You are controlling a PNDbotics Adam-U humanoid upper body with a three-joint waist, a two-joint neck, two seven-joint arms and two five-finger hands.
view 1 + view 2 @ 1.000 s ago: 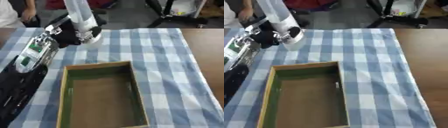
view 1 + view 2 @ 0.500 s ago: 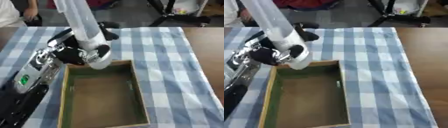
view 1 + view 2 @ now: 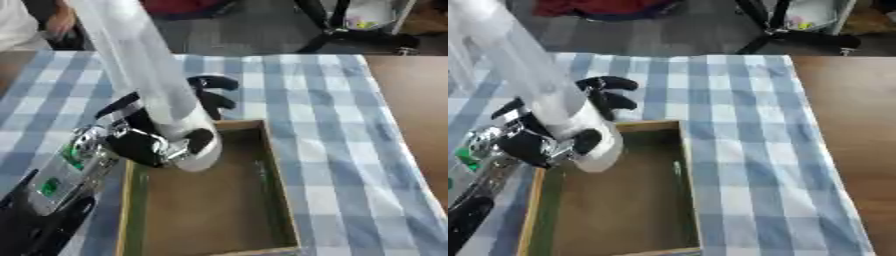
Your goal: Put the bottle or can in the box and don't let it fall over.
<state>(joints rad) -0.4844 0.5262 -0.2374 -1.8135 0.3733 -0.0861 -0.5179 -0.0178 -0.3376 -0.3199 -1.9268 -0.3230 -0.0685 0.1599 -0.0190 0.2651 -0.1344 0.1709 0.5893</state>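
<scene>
My left hand (image 3: 153, 142) is curled round a tall clear bottle (image 3: 144, 85), thumb on the near side and black fingers (image 3: 210, 95) wrapping the far side. I hold it near its lower end. The bottle is pale and see-through, a long cylinder with a rounded whitish base. It leans toward me, its top running out of view at the upper left. Its base hangs over the far middle part of the box (image 3: 280, 200), clear of the left wall, and I cannot tell whether it touches the floor of the box.

Half a second ago the bottle's base was at the middle of the box's far rim. Now it sits further in over the brown floor and looks bigger in both views. A second ago I had it well back on the cloth, clear of the box.

The box is a shallow wooden tray with pale walls, greenish on the inside, and a brown bottom. Apart from the bottle base over it, I see nothing in it. It lies on a blue and white checked tablecloth (image 3: 341, 115) covering a brown table (image 3: 850, 125).

My right hand shows in neither view.
</scene>
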